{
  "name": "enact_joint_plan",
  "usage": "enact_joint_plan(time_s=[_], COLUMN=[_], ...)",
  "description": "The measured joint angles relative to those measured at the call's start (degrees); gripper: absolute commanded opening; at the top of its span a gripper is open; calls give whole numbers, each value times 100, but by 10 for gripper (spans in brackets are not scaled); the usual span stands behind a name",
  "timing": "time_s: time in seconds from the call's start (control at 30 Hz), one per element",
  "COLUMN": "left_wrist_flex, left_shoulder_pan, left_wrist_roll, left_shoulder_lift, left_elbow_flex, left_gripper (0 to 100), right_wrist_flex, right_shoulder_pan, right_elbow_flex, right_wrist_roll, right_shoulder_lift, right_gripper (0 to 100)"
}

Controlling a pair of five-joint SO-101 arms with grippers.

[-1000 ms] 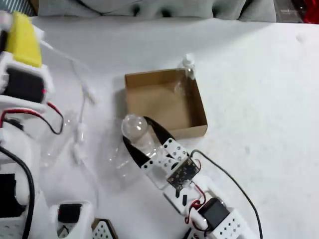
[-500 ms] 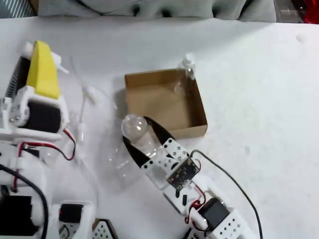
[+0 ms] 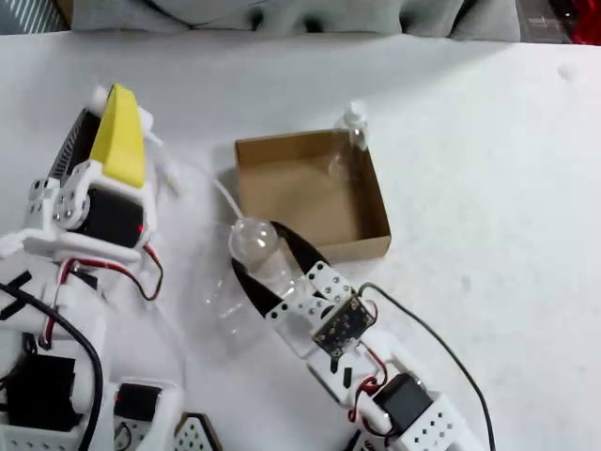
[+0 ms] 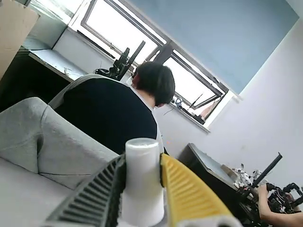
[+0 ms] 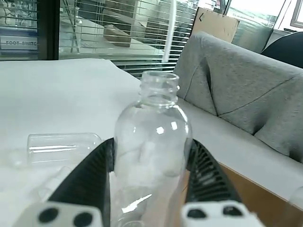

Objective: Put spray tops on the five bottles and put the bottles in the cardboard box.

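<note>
Right gripper (image 3: 254,244): Near the middle of the white table (image 3: 488,169), its black jaws are closed around the body of a clear bottle (image 5: 152,137), one finger on each side.
Held bottle: Upright in the right wrist view, with an open, uncapped neck, just in front of the near left corner of the cardboard box (image 3: 362,247).
Loose bottle (image 5: 64,143): A second clear bottle lies on its side on the table, beside the held one and with no top on it.
Left gripper (image 4: 142,161): Raised over the left side of the table, its ribbed black finger and yellow finger pinch a white spray top (image 4: 141,189) between them.
Dip tube (image 5: 168,28): The thin white tube hangs above the open neck of the held bottle; whether its tip has entered the neck cannot be told.
Cardboard box: Open-topped, at mid-table, beyond the right gripper.
Capped bottle (image 3: 352,127): It stands in the box's far right corner, its spray top showing above the rim.
Backdrop: A grey sofa (image 5: 236,94) runs along the far edge of the table.
</note>
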Motion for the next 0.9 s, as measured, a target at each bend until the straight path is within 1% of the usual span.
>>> enact_joint_plan(time_s=[0.27, 0.6, 0.9], left_wrist_flex=[0, 0, 0], left_shoulder_pan=[-18, -18, 0], left_wrist_roll=[0, 0, 0], left_shoulder_lift=[-26, -862, -1055], left_elbow_flex=[0, 791, 888], left_gripper=[24, 24, 24], right_wrist_flex=[0, 0, 97], right_shoulder_pan=[0, 0, 0], right_elbow_flex=[0, 0, 0], right_wrist_roll=[0, 0, 0], right_shoulder_lift=[0, 0, 0], right_gripper=[15, 15, 15])
